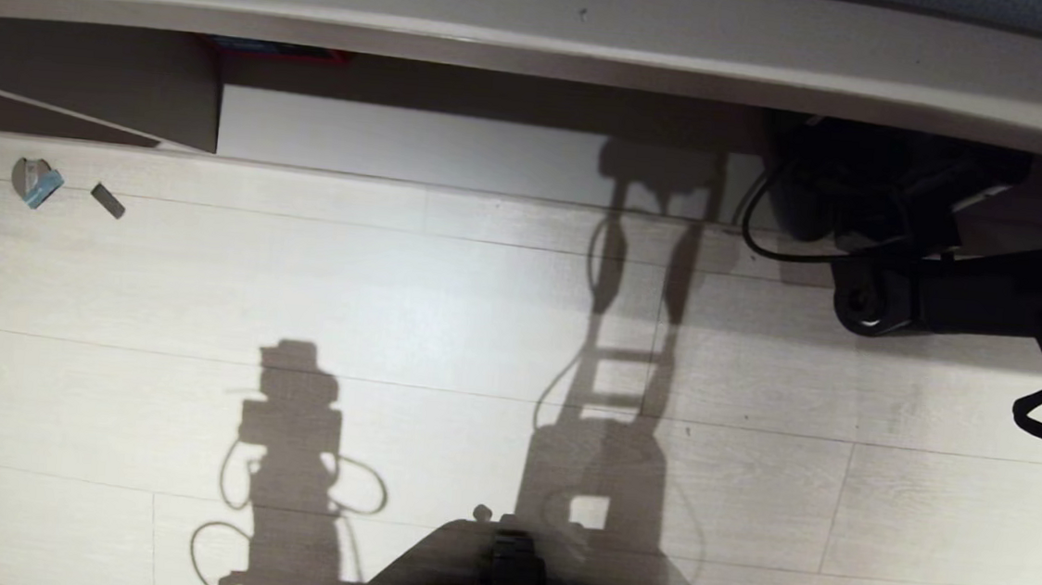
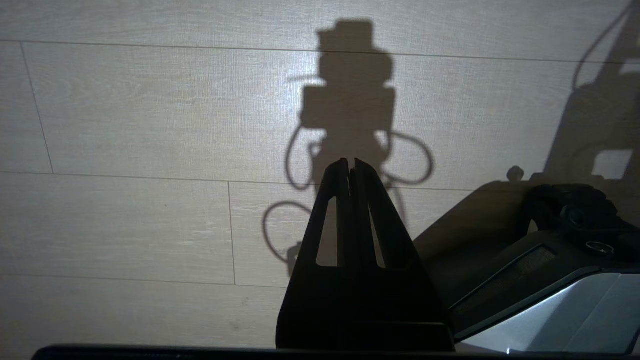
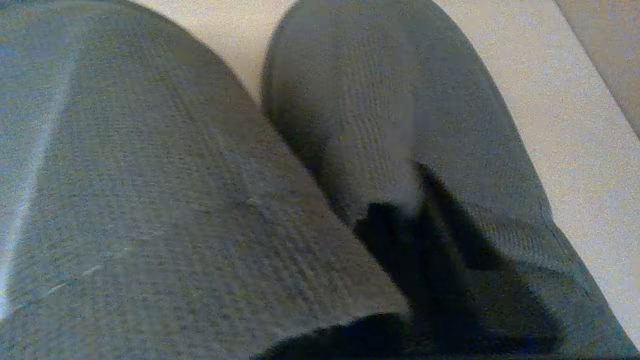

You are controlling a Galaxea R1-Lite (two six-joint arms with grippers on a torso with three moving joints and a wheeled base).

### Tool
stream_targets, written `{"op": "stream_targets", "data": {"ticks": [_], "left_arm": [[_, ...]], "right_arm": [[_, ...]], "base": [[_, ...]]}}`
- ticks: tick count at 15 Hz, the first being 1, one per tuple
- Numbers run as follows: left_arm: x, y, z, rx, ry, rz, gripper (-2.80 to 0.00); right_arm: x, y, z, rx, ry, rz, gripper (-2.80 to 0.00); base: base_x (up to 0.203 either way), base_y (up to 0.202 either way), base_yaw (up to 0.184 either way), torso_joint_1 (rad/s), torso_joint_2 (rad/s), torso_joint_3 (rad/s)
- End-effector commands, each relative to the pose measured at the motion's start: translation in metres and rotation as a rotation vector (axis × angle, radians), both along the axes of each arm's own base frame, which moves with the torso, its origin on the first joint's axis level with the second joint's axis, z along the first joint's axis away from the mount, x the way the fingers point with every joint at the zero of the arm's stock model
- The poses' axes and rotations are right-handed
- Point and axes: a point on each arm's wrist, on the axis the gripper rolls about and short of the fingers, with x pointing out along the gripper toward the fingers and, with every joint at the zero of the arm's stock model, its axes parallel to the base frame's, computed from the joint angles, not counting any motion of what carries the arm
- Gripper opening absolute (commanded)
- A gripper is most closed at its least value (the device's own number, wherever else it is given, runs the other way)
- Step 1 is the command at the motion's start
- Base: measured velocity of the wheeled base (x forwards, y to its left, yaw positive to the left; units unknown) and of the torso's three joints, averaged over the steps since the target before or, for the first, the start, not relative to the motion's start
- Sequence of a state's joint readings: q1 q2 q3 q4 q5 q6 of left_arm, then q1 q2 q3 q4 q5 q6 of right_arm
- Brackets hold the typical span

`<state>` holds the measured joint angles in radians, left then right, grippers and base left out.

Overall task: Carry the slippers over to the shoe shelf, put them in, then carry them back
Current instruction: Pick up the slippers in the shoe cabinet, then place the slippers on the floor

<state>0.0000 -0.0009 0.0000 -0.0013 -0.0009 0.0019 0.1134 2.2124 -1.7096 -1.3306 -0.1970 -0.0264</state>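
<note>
Two dark grey slippers (image 3: 150, 190) lie side by side and fill the right wrist view, the second slipper (image 3: 380, 100) on a pale board. My right gripper (image 3: 417, 220) shows as dark fingers pinched in at the inner edges of their bands. In the head view the right arm (image 1: 948, 303) reaches from the right into the shadowed opening of the shoe shelf (image 1: 421, 145); its gripper and the slippers are lost in that dark corner. My left gripper (image 2: 350, 162) hangs shut and empty over the floor.
A beige counter top (image 1: 542, 24) overhangs the shelf, and a vertical divider (image 1: 192, 99) stands at its left. A small blue and white scrap (image 1: 39, 183) and a dark chip (image 1: 107, 200) lie on the pale plank floor. My base (image 2: 550, 280) is near the left gripper.
</note>
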Motion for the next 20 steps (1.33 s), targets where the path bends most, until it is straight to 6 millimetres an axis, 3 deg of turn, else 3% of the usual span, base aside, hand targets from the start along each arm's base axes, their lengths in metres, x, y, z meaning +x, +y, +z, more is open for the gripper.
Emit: {"op": "stream_targets", "data": {"ticks": [1,7,12,20], "left_arm": [[0.0,0.0,0.0,0.0,0.001,0.001,-2.8],[0.0,0.0,0.0,0.001,0.001,0.0,-2.8],[0.0,0.0,0.0,0.001,0.001,-0.001,-2.8],[0.0,0.0,0.0,0.0,0.001,-0.001,-2.8]], "right_arm": [[-0.009,-0.001,0.012,0.002,-0.032,0.0,-2.8],[-0.059,0.007,0.031,-0.006,0.004,0.033,-2.8],[-0.11,0.012,0.002,-0.036,0.177,0.077,-2.8],[-0.238,0.022,-0.058,-0.17,0.413,0.183,-2.8]], "base": [[0.0,0.0,0.0,0.0,0.0,0.0],[0.0,0.0,0.0,0.0,0.0,0.0],[0.0,0.0,0.0,0.0,0.0,0.0],[0.0,0.0,0.0,0.0,0.0,0.0]]}}
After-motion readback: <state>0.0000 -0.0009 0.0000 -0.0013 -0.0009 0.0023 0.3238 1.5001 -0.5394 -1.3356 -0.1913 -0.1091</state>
